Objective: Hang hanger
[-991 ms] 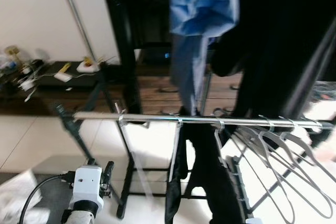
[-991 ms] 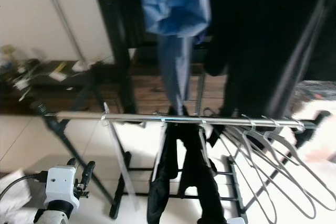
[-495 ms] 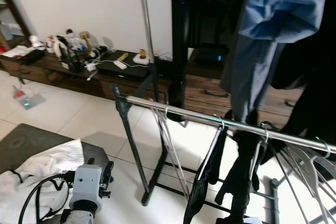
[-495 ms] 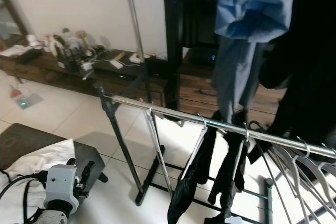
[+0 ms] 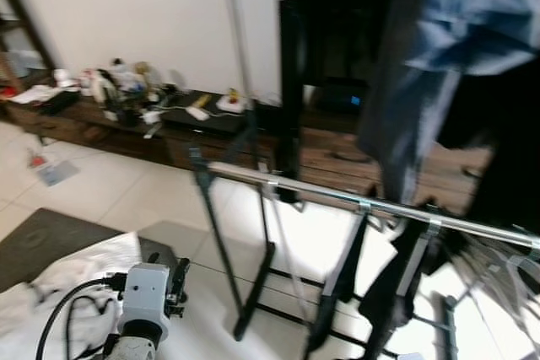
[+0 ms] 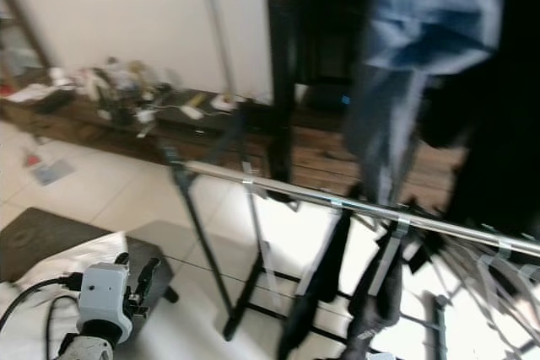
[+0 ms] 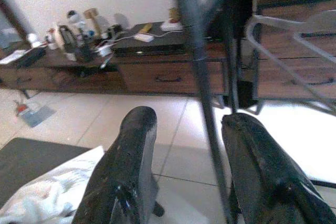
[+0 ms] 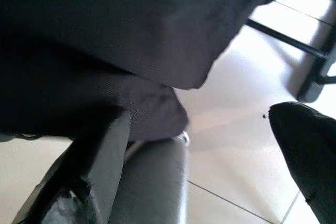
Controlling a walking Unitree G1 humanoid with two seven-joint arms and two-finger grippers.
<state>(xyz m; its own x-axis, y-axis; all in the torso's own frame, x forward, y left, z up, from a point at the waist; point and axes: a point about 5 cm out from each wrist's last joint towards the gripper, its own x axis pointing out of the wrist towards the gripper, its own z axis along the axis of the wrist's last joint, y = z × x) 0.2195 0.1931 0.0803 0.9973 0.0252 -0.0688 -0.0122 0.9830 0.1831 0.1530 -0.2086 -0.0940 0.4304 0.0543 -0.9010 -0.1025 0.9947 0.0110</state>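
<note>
A clothes rack with a silver rail (image 5: pixel 337 198) stands in front of me. Black garments (image 5: pixel 346 276) hang from it on hangers, and blurred empty grey hangers (image 6: pixel 498 267) crowd its right end. My left gripper (image 7: pixel 189 121) is low at the lower left, open with nothing between its fingers, looking at the rack's dark post (image 7: pixel 202 77) and a grey hanger (image 7: pixel 283 51). My right gripper (image 8: pixel 202 116) is open wide just under a hanging black garment (image 8: pixel 131 35), above the tiled floor.
A blue shirt (image 5: pixel 439 65) and dark clothes hang higher at the right. A low dark cabinet (image 5: pixel 126 124) with clutter lines the wall, next to a tall black speaker (image 5: pixel 291 65). White cloth (image 5: pixel 76 271) lies on a dark stool (image 5: pixel 34 242) at the lower left.
The whole view has swung left over the last second and is now blurred, so the camera moved. The left arm keeps its place at the lower left.
</note>
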